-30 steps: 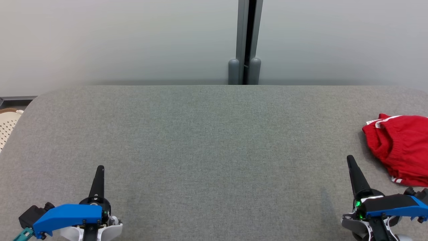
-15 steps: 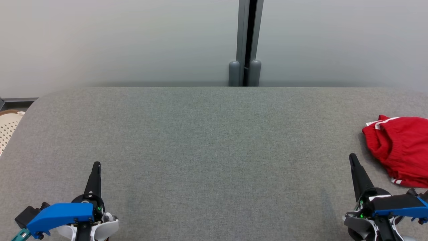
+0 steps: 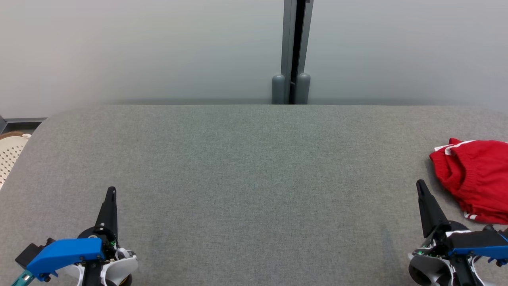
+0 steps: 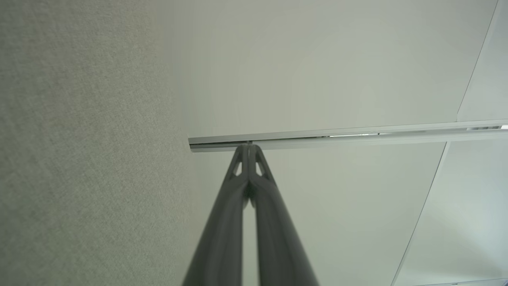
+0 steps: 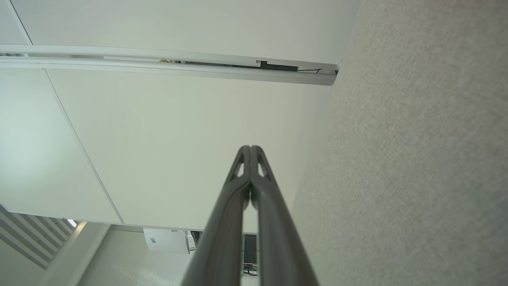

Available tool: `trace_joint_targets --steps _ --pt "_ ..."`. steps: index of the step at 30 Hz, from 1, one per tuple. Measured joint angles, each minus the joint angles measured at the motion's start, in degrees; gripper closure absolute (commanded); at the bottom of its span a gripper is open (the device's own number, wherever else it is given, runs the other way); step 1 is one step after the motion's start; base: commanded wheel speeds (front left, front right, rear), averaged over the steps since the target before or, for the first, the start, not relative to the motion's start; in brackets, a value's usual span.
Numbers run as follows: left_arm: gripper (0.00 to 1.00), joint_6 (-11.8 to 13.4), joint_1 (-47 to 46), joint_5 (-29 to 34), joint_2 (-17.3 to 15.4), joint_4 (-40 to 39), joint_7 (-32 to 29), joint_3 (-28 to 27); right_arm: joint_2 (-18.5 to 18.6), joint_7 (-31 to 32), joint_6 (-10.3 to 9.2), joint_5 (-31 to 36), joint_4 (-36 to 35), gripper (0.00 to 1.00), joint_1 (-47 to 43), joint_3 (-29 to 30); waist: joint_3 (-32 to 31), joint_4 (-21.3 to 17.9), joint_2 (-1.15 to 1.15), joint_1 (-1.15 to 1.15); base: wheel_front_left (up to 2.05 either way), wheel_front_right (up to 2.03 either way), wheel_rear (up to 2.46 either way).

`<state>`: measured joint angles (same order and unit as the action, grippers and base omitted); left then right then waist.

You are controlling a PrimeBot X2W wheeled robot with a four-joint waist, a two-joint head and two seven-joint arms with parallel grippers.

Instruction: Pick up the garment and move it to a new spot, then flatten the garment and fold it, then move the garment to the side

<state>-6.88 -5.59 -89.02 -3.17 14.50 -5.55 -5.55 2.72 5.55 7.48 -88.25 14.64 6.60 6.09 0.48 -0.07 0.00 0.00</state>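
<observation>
The red garment [image 3: 474, 180] lies crumpled at the right edge of the head view on the grey padded surface [image 3: 254, 178], just above and to the right of the right gripper [image 3: 420, 184], near its tip but not touching it. That gripper sits at the lower right with its jaws pressed together on nothing, its two fingers [image 5: 226, 222] meeting at the tips in its wrist view. The left gripper [image 3: 112, 190], at the lower left and well apart from the garment, is likewise closed and empty.
</observation>
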Motion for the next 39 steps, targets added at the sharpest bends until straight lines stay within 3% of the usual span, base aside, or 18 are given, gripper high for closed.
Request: trace_joint_targets --steps 11,39 --pt "1.00 -0.53 -0.34 -3.28 0.24 -0.36 -0.99 -1.08 0.02 0.97 0.00 -4.08 -0.57 1.00 -0.02 0.41 -0.30 0.07 0.00 0.00 0.00 0.00 0.00" --pt "1.00 -0.54 -0.36 -3.27 0.25 -0.36 -0.99 -1.08 0.02 0.98 0.00 -4.09 -0.58 1.00 -0.04 0.43 -0.30 0.07 0.00 0.00 0.00 0.00 0.00"
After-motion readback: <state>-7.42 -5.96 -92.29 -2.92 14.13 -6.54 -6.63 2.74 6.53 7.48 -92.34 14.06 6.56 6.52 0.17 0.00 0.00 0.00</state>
